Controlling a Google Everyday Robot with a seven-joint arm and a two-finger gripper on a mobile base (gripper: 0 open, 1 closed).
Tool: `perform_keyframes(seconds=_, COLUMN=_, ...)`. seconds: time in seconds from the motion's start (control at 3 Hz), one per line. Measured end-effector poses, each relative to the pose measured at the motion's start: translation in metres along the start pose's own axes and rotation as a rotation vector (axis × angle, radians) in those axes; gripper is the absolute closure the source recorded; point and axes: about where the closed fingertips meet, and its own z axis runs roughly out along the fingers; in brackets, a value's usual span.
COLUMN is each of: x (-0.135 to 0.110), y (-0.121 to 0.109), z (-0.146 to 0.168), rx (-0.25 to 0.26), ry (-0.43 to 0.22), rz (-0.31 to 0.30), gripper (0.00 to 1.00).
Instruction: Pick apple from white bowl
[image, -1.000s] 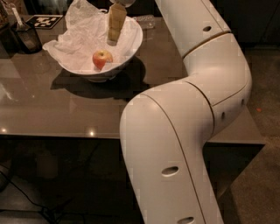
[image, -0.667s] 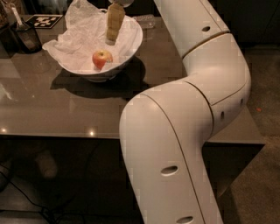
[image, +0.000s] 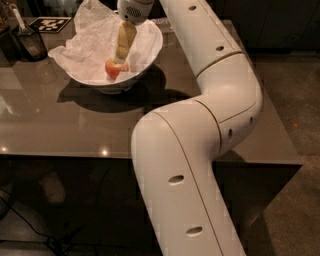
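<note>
Big white arm (image: 220, 100) bends over the table (image: 60, 125). White bowl (image: 150, 50) sits toward the far left, lined w/ crumpled tissue (image: 90, 35). Gripper (image: 121, 59) is over the bowl, tip above the apple (image: 112, 69); jaws wide or narrow, can't tell. Apple lies low in the bowl on the tissue. Dark cup (image: 31, 42) at far left edge.

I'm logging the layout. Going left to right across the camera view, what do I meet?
Dark cup with utensil → white bowl holding the apple → robot arm's elbow. The gripper hangs above the apple, overlapping the bowl in view, so it is left unordered.
</note>
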Motion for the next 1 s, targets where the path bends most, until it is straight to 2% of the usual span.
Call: perform_keyframes(seconds=1.0, x=0.002, y=0.004, z=0.052, rx=-0.08, ry=-0.035, rz=0.066, gripper=0.0)
